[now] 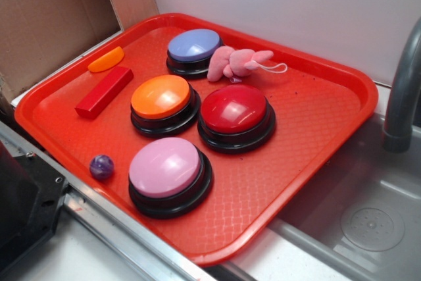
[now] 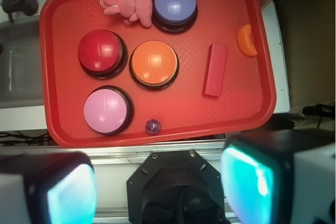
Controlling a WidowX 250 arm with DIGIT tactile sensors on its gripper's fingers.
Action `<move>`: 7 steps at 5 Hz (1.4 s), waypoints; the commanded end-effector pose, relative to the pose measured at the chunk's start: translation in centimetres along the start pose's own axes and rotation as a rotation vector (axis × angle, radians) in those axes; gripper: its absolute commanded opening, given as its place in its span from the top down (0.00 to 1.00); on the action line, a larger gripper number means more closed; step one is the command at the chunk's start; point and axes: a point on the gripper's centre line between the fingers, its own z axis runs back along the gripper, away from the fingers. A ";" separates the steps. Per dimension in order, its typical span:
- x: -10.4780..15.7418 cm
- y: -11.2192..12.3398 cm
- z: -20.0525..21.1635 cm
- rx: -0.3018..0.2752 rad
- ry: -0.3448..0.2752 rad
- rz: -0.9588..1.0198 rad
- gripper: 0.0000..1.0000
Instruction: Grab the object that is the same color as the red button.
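Note:
A small red rectangular block (image 1: 104,92) (image 2: 216,70) lies flat on the red tray (image 1: 316,129) (image 2: 63,30), left of the orange button in the exterior view. The red button (image 1: 234,111) (image 2: 101,50), a glossy dome on a black base, stands near the tray's middle. My gripper (image 2: 160,187) is high above and back from the tray, over the robot's black base. It is open, with two teal pads (image 2: 247,179) far apart and nothing between them. The exterior view does not show the gripper.
Also on the tray: an orange button (image 1: 162,99) (image 2: 154,63), pink button (image 1: 167,169) (image 2: 106,110), lavender button (image 1: 193,49) (image 2: 175,4), pink plush toy (image 1: 235,62) (image 2: 126,7), orange half-moon piece (image 1: 106,60) (image 2: 246,40), purple marble (image 1: 101,166) (image 2: 153,126). A sink (image 1: 368,215) and grey faucet (image 1: 402,90) lie right.

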 end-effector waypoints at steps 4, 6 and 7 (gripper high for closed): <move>4.5 5.1 -8.1 0.003 -0.110 0.346 0.00; 8.0 10.3 -15.1 0.025 -0.139 0.527 0.00; 8.4 11.2 -17.1 -0.004 -0.164 0.553 0.00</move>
